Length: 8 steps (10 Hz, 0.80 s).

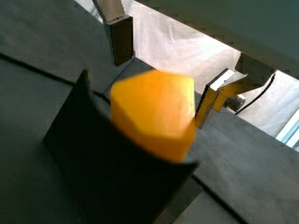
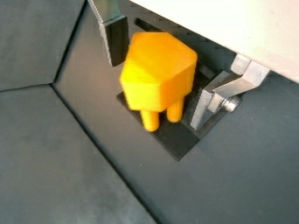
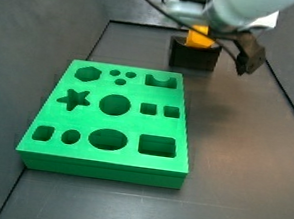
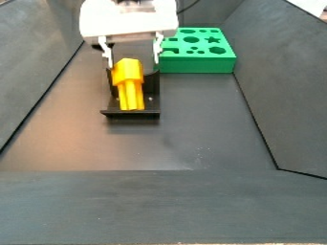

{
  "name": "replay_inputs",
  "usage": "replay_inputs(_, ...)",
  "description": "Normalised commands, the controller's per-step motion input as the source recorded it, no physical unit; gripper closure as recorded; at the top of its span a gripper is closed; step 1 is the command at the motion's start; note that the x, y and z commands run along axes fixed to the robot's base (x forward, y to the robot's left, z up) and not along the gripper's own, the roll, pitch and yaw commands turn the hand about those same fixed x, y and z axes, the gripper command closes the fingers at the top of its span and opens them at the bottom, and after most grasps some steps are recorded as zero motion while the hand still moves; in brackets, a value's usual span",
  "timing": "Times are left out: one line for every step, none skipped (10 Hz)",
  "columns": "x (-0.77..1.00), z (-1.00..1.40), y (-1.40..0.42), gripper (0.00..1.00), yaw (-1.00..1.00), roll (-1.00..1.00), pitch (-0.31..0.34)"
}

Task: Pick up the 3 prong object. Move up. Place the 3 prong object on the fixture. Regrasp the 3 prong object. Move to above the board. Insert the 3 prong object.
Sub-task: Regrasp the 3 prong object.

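Large bright green flat plastic board (image 3: 108, 122) with shaped cut-outs lies against the side wall, close to the work. Small dark notched fixture (image 4: 130, 103) carries the orange-yellow plastic 3 prong object (image 2: 158, 74), prongs free. Likely light, rigid, slick; flat flanks look best for grasping. Gripper (image 2: 166, 77) hangs over it, silver fingers (image 2: 216, 98) spread either side, not clamping.
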Motion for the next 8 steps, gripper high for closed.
replay_inputs(0.09,-0.72,0.01,0.00,0.00,0.07,-0.074)
replay_inputs(0.08,-0.57,0.01,0.00,-0.01,0.06,-0.066)
replay_inputs(0.07,-0.43,0.01,0.00,-0.02,0.06,-0.052)
replay_inputs(0.07,-0.29,0.00,0.00,-0.02,0.06,-0.036)
replay_inputs(0.02,-0.18,-0.01,0.00,-0.02,0.05,-0.010)
replay_inputs(0.01,-0.17,-0.01,0.00,-0.01,0.05,-0.014)
replay_inputs(0.01,-0.17,-0.01,0.00,-0.01,0.05,-0.014)
replay_inputs(0.01,-0.17,-0.01,0.00,-0.01,0.05,-0.014)
